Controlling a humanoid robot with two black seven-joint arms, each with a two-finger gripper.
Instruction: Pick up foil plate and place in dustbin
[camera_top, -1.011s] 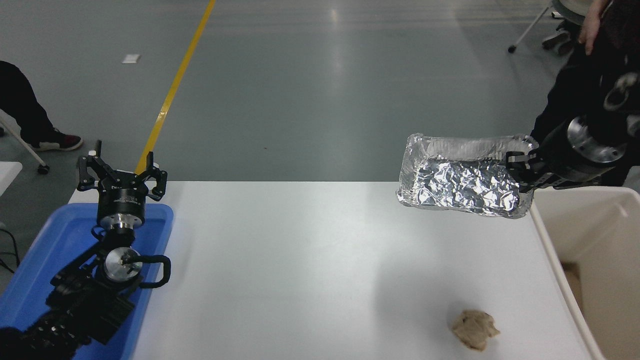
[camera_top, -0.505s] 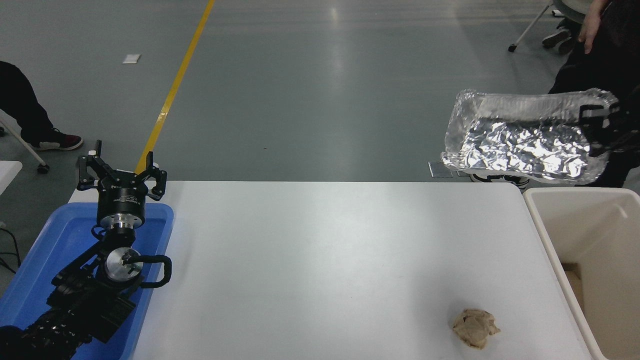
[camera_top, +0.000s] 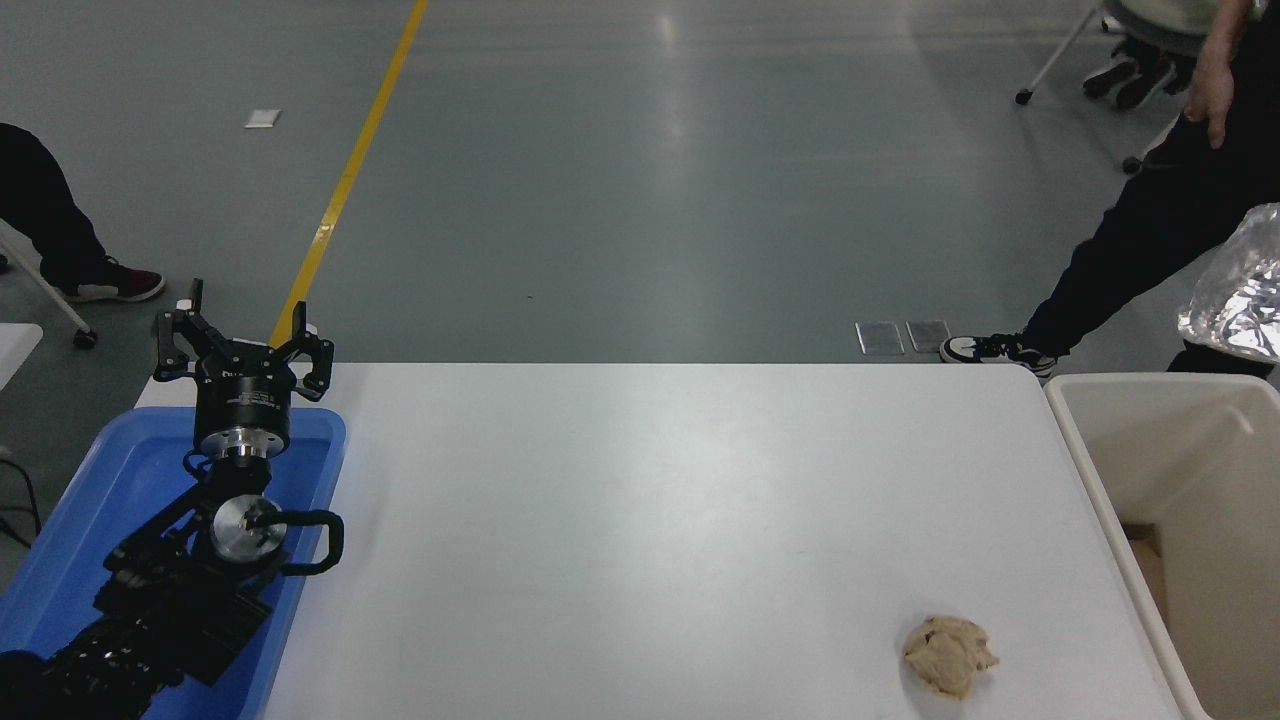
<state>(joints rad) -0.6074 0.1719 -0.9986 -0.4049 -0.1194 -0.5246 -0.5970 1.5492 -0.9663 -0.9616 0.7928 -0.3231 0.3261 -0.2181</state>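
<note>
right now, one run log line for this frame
foil plate: airborne at right edge, above dustbin far rim | right gripper: out of view | left gripper: parked over blue tray, jaws open

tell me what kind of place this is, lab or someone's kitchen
Most likely a robotics lab or workshop floor, not a kitchen: a polished grey concrete floor with a painted yellow line, wheeled chairs, and a plain white table.

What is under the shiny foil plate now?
The big beige plastic dustbin sits below the shiny crinkled foil plate. The picture's edge cuts off most of the plate.
</note>
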